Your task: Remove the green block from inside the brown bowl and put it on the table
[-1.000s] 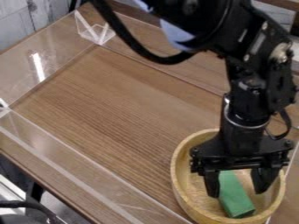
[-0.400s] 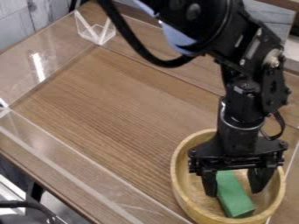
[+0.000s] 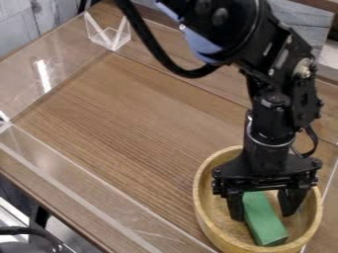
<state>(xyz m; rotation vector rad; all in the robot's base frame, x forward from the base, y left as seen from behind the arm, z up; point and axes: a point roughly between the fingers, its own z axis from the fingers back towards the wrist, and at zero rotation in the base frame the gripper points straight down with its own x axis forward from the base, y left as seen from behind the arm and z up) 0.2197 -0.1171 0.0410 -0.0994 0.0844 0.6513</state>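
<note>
1. Gripper [image 3: 266, 201]: points straight down over the bowl at lower right, its two black fingers spread wide. One finger [image 3: 235, 204] stands left of the block's upper end and the other to its right, so the block lies between them. Whether either fingertip touches the block cannot be told; nothing is pinched.

2. Table [image 3: 126, 119]: a broad wood-grain surface that fills the left and middle of the view. It offers open room for setting the block down.

3. Clear wall [image 3: 53, 69]: a transparent panel along the table's left and far edges, with a second low panel along the near-left edge.

4. Brown bowl [image 3: 208, 203]: a round, shallow wooden bowl with a thick pale rim, resting on the table at lower right, partly cut off by the picture's bottom edge.

5. Green block [image 3: 268, 222]: a short bright-green bar lying inside the bowl on its floor, its upper end beneath the gripper.

6. Arm [image 3: 271, 94]: a black jointed arm that comes in from the upper right and stands nearly upright above the bowl.

7. Progress: judged early. The gripper straddles the block, but closing on it, lifting it clear of the rim, carrying it over bare table and releasing it all remain to be done.
</note>
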